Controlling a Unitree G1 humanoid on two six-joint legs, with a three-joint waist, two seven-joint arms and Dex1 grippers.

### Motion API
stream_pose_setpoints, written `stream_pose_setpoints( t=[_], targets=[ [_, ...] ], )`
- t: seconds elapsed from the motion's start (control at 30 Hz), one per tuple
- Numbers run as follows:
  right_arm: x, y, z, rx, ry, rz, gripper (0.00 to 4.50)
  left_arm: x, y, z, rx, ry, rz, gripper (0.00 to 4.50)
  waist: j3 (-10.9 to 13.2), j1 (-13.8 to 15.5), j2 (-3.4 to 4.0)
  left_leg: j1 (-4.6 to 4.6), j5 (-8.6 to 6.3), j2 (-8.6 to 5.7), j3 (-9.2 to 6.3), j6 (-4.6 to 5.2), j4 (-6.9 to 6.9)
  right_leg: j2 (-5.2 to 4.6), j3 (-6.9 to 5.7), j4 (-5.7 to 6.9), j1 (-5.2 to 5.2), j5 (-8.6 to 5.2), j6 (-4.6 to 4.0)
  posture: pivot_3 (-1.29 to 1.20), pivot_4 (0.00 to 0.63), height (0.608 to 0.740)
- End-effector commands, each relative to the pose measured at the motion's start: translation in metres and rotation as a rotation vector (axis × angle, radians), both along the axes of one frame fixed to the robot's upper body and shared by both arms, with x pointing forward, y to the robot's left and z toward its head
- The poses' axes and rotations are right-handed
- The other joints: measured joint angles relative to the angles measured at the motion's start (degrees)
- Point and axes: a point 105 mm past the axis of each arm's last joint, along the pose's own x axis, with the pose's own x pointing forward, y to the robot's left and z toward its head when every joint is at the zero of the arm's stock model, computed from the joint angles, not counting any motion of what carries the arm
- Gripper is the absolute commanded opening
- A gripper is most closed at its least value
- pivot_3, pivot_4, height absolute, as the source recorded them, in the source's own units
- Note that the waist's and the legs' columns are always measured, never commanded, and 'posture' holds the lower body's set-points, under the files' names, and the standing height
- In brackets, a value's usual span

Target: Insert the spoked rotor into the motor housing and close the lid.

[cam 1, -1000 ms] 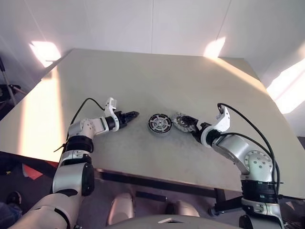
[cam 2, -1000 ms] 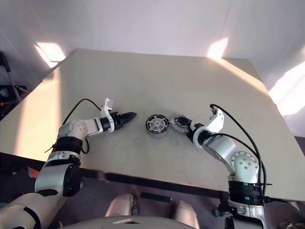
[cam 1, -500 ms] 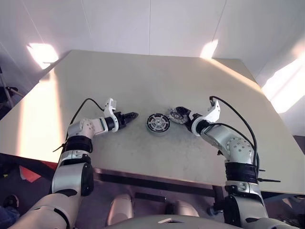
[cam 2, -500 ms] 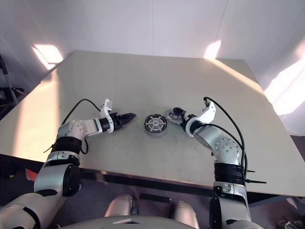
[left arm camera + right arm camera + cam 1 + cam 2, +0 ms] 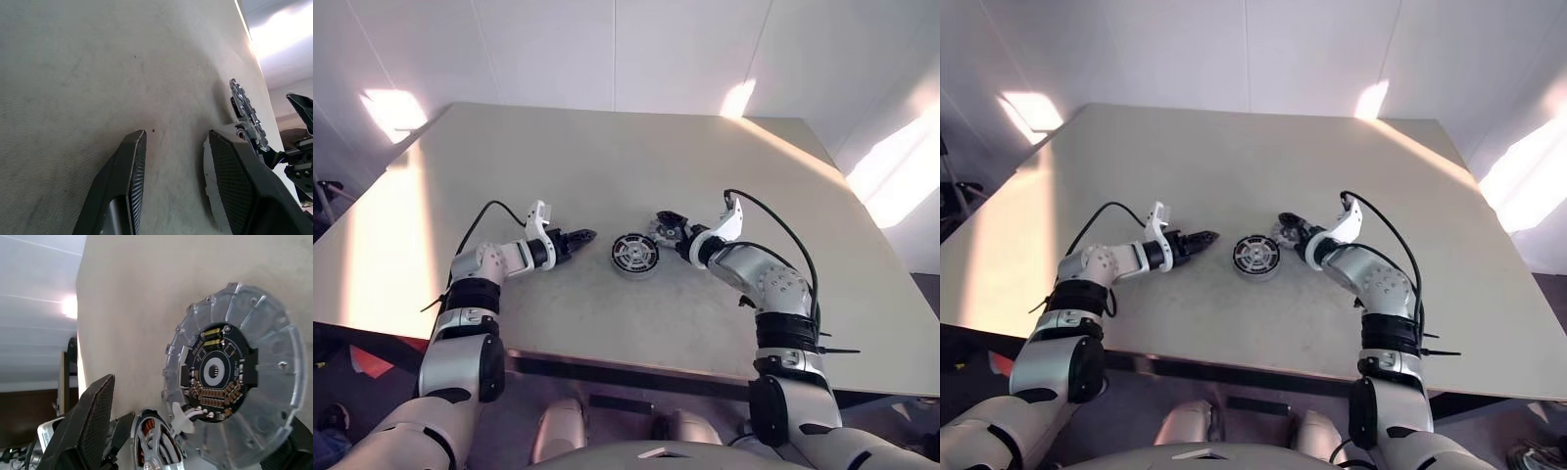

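Observation:
The motor housing (image 5: 635,255), a round dark puck with a pale centre, lies on the table (image 5: 607,147) between my two grippers. In the right wrist view its reddish windings (image 5: 146,431) show under pale metal arms. I cannot tell whether the spoked rotor sits in it. My right gripper (image 5: 668,228) is shut on the lid (image 5: 230,372), a grey disc with a dark circuit centre. It holds the lid tilted, just right of and slightly beyond the housing. My left gripper (image 5: 583,236) rests open and empty just left of the housing, its fingers (image 5: 129,181) apart over bare table.
The pale table stretches far beyond the parts, with bright sun patches (image 5: 396,108) at its back corners. Black cables (image 5: 484,220) loop over both forearms. The table's front edge (image 5: 626,367) runs close below the arms.
My right gripper has carried the lid leftward and farther from me, up to the housing's right side. The left arm has stayed put. The head view has shifted a little.

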Motion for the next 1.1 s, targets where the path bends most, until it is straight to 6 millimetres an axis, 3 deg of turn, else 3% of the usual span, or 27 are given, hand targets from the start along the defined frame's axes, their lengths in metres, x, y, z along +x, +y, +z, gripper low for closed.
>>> stream_pose_setpoints(
  t=[0.03, 0.27, 0.4, 0.57, 0.8, 0.97, 1.1],
  targets=[
    [0.005, 0.013, 0.007, 0.014, -0.029, 0.049, 4.46, 0.004, 0.002, 0.007, 0.010, -0.034, 0.008, 2.20, 0.00, 0.00, 0.00, -0.01, -0.01, 0.00, 0.00, 0.01, 0.00, 0.00, 0.00, -0.01, 0.00, 0.03, -0.06, 0.00, 0.000, 0.740],
    [0.009, 0.021, 0.032, 0.053, -0.147, 0.088, 4.46, 0.003, 0.002, 0.004, 0.011, -0.031, 0.010, 2.20, 0.01, 0.11, 0.02, -0.10, -0.03, 0.00, 0.00, 0.04, -0.01, 0.00, 0.00, -0.02, -0.09, 0.03, -0.06, 0.00, 0.000, 0.740],
    [-0.002, 0.032, 0.079, 0.088, -0.392, 0.180, 4.46, 0.001, -0.001, 0.001, 0.014, -0.024, -0.002, 2.20, 0.05, 0.31, 0.07, -0.25, -0.05, -0.01, 0.01, 0.08, -0.02, -0.01, 0.00, -0.03, -0.23, 0.04, -0.07, 0.00, 0.000, 0.740],
    [-0.015, 0.037, 0.113, 0.130, -0.567, 0.236, 4.46, 0.000, -0.003, 0.000, 0.017, -0.023, -0.013, 2.20, 0.05, 0.59, 0.06, -0.26, -0.07, -0.01, 0.01, 0.12, -0.07, 0.00, 0.00, -0.05, -0.26, 0.05, -0.10, 0.00, 0.000, 0.740],
    [-0.018, 0.041, 0.116, 0.055, -0.600, 0.273, 4.46, 0.002, 0.000, 0.001, 0.020, -0.028, -0.004, 2.20, 0.05, 0.63, 0.07, -0.24, -0.07, -0.01, 0.01, 0.12, -0.08, 0.00, 0.00, -0.08, -0.25, 0.04, -0.10, 0.00, 0.000, 0.740],
    [-0.022, 0.042, 0.124, -0.151, -0.770, 0.286, 4.46, 0.002, 0.001, 0.001, 0.020, -0.030, -0.002, 2.20, 0.05, 0.69, 0.07, -0.26, -0.07, -0.01, 0.02, 0.12, -0.08, 0.00, 0.00, -0.09, -0.26, 0.03, -0.08, 0.00, 0.000, 0.740],
    [-0.024, 0.046, 0.114, -0.450, -0.920, 0.331, 4.46, 0.002, 0.000, 0.002, 0.011, -0.034, -0.009, 2.20, 0.06, 0.72, 0.06, -0.25, -0.07, -0.01, 0.02, 0.12, -0.09, 0.00, 0.00, -0.11, -0.25, -0.18, 0.28, 0.00, 0.000, 0.740]
  ],
)
